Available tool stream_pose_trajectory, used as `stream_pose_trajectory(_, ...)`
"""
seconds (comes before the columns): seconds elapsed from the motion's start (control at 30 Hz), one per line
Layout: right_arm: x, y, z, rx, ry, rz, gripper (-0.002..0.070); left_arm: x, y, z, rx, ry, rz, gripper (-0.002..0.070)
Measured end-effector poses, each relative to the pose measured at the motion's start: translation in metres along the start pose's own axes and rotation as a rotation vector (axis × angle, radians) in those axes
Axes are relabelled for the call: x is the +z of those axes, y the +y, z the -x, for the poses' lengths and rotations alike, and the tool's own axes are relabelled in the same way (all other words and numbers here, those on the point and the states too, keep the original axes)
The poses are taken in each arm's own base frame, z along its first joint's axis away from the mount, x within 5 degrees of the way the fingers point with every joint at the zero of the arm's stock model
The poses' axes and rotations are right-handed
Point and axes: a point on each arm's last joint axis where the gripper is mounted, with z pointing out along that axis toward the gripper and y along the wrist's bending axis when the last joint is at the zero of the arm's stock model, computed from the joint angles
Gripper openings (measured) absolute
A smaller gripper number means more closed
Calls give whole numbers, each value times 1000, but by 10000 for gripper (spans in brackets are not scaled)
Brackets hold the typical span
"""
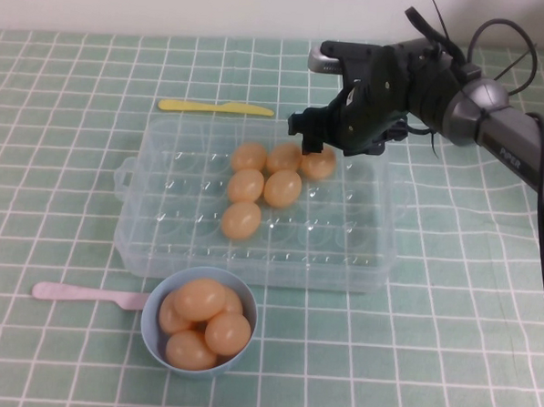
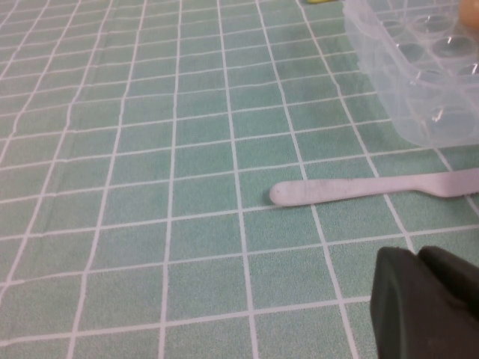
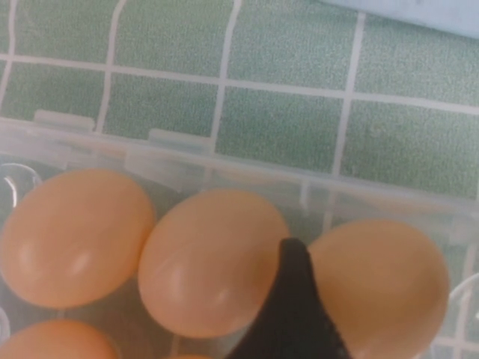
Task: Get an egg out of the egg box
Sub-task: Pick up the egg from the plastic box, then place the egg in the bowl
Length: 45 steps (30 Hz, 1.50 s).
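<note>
The clear plastic egg box [image 1: 160,243] lies mid-table with several pale orange eggs in its back middle dimples. My right gripper [image 1: 318,153] hangs open over the back row, low around the rightmost egg [image 1: 320,165]. In the right wrist view one dark finger [image 3: 293,299] sits in the gap between that egg [image 3: 382,288] and its neighbour [image 3: 209,262]; the other finger is hidden. The box's back wall [image 3: 224,168] runs behind them. My left gripper [image 2: 426,299] is out of the high view, low over the cloth near a corner of the egg box [image 2: 419,75], its fingers together and empty.
A light-blue bowl [image 1: 150,325] holding several eggs stands in front of the box. A pink plastic knife [image 1: 85,294] [image 2: 359,188] lies to the bowl's left. A yellow knife [image 1: 215,107] lies behind the box. A green checked cloth covers the table.
</note>
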Motion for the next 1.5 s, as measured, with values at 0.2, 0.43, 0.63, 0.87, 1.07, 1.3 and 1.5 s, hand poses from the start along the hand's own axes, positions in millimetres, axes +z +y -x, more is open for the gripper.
stream_pose_trajectory(0.2,4,-1,-2,-1,7,-5,480,0,0,0,0,0,0,-3)
stream_pose_trajectory(0.43,11,-3,-5,-1,24,-11,480,0,0,0,0,0,0,-3)
stream_pose_trajectory(0.63,14,-3,-7,-1,31,-14,477,0,0,0,0,0,0,-3)
stream_pose_trajectory(0.87,14,-3,-7,-1,29,-13,382,0,0,0,0,0,0,-3)
stream_pose_trajectory(1.07,8,-3,-5,-29,35,-16,381,0,0,0,0,0,0,-3)
stream_pose_trajectory(1.3,-51,11,6,-99,36,-10,378,0,0,0,0,0,0,-3)
stream_pose_trajectory(1.5,-110,46,-8,-266,119,18,378,0,0,0,0,0,0,-3)
